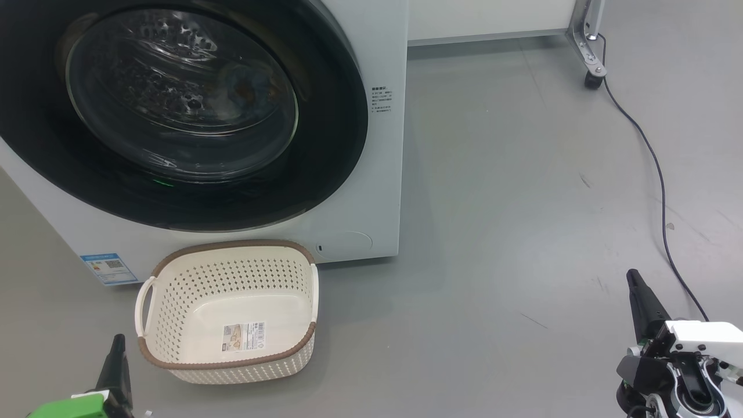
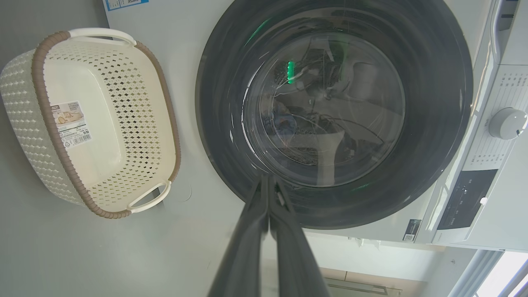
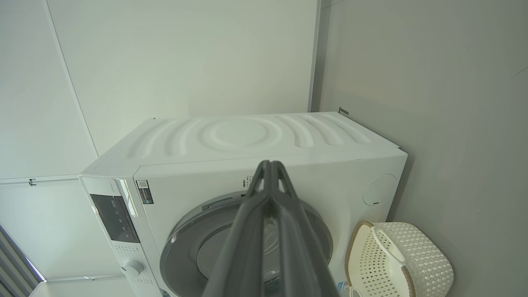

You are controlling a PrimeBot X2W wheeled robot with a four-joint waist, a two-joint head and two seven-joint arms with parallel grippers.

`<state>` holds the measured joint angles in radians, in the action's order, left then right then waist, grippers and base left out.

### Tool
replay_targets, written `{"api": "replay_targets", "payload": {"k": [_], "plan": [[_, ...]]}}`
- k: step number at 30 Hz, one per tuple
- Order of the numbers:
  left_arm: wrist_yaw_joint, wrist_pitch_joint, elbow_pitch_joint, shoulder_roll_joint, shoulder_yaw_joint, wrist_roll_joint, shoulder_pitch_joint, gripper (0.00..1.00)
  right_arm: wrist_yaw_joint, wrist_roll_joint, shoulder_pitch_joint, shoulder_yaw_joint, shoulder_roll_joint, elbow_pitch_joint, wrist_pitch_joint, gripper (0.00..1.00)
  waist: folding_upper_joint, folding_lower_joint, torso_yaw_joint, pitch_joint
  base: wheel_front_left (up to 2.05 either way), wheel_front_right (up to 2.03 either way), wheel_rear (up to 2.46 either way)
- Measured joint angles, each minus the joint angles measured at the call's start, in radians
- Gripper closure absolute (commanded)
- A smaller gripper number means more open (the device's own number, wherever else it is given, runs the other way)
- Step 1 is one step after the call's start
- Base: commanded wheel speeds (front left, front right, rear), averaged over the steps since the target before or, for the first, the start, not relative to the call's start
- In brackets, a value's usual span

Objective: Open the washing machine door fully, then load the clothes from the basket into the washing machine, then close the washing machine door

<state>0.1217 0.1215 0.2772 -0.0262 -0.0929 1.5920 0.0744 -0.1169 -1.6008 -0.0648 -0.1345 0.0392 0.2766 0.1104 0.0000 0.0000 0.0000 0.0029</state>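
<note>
Grey floor (image 1: 511, 244) open right of basket (image 1: 232, 244) | left fingers (image 2: 247, 239), right fingers (image 3: 245, 247) together

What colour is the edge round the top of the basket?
Brown, a woven-looking rim on the cream-white basket; the left wrist view shows it best.

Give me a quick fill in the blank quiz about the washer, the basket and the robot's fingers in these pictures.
1. The washing machine door is ____.
2. The basket, on the floor in front of the washing machine, is ____ inside.
3. The left gripper and the right gripper each have their fingers pressed ____, holding nothing.
Missing words: closed; empty; together.
</note>
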Motion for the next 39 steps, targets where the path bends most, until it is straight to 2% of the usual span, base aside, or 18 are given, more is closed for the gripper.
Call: {"api": "replay_targets", "payload": {"k": [39], "plan": [[0.000, 0.000, -0.002, 0.000, 0.002, 0.000, 0.000, 1.00, 0.000, 0.000, 0.000, 0.000, 0.000, 0.000, 0.000, 1.00, 0.0000, 0.0000, 0.000, 0.000, 0.00, 0.00, 0.00]]}}
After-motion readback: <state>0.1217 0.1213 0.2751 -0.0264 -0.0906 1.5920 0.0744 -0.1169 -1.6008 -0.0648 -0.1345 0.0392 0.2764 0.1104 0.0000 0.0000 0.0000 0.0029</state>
